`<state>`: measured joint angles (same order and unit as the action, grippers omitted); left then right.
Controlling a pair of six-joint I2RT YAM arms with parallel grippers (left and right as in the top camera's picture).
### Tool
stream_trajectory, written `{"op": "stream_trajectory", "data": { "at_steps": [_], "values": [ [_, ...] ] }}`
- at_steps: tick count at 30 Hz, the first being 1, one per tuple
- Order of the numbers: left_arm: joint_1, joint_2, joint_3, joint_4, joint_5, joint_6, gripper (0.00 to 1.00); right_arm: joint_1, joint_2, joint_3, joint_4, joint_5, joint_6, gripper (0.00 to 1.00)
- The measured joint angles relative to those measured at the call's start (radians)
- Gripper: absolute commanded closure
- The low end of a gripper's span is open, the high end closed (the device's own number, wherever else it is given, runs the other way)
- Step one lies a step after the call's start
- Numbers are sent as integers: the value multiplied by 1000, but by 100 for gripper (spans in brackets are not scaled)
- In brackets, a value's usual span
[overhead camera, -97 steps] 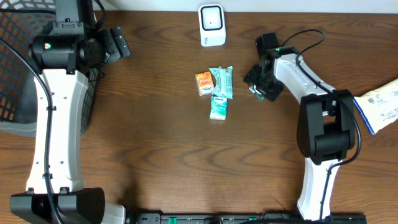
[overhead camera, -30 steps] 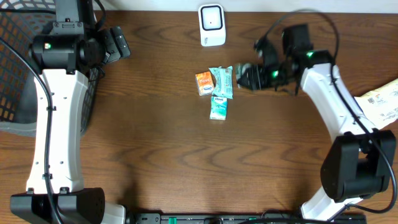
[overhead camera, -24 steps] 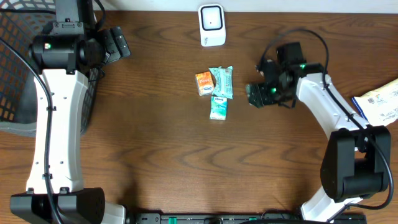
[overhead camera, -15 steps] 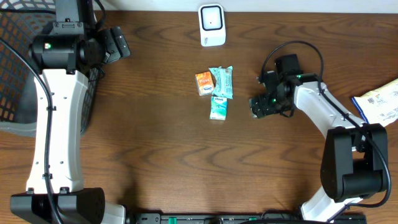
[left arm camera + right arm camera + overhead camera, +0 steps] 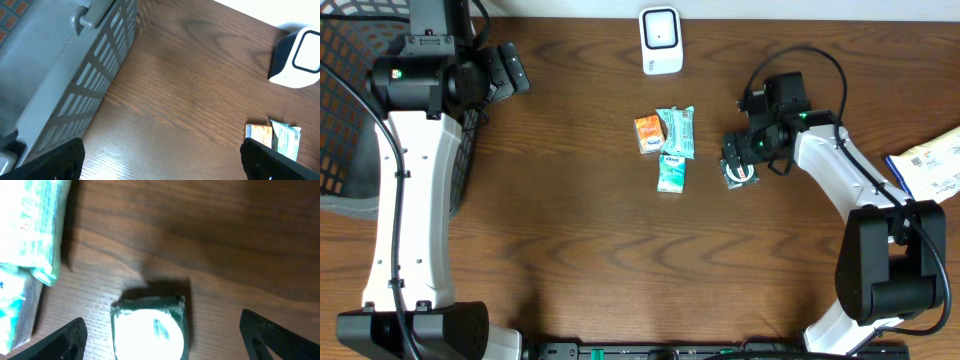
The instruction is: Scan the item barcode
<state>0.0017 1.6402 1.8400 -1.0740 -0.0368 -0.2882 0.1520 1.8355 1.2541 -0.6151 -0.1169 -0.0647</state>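
You had the right gripper (image 5: 738, 168) hanging directly over the small green box (image 5: 149, 330), the one with the white round label facing up. Its jaws stood wide apart and gripped nothing. In the right wrist view one finger sat at each lower corner, with the box on the bare table (image 5: 620, 260) between them, touching neither and a little closer to the finger on the picture's left. The bottom edge of that view cut the box off, so its long axis could not be read. What showed was a flat near face running across the gap, which suggests the jaws would meet its two short sides squarely.

The box lay just right of the cluster of packets (image 5: 670, 145), apart from them. The scanner (image 5: 660, 40) stood at the far edge, up and to the left of the box. The left gripper (image 5: 160, 160) was likewise spread and empty, off by the basket (image 5: 340, 110) and well apart from everything, so your right arm was plainly the nearer one. A straight descent and a close looked like all the pickup needed, followed by a carry toward the scanner, clear of the packets
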Motion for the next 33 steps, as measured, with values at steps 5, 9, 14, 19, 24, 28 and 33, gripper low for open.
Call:
{"op": "stream_trajectory", "data": {
  "at_steps": [5, 9, 14, 19, 24, 28, 33],
  "values": [
    [0, 0, 0, 0, 0, 0, 2, 16, 10, 1, 2, 2, -10, 11],
    [0, 0, 0, 0, 0, 0, 2, 29, 47, 1, 7, 1, -13, 10],
    [0, 0, 0, 0, 0, 0, 2, 31, 110, 1, 6, 2, -14, 13],
    [0, 0, 0, 0, 0, 0, 2, 31, 126, 1, 7, 2, -24, 20],
    [0, 0, 0, 0, 0, 0, 2, 31, 135, 1, 11, 8, -29, 27],
    [0, 0, 0, 0, 0, 0, 2, 31, 138, 1, 13, 18, -41, 30],
    [0, 0, 0, 0, 0, 0, 2, 34, 142, 2, 18, 52, -54, 34]
  ]
}}
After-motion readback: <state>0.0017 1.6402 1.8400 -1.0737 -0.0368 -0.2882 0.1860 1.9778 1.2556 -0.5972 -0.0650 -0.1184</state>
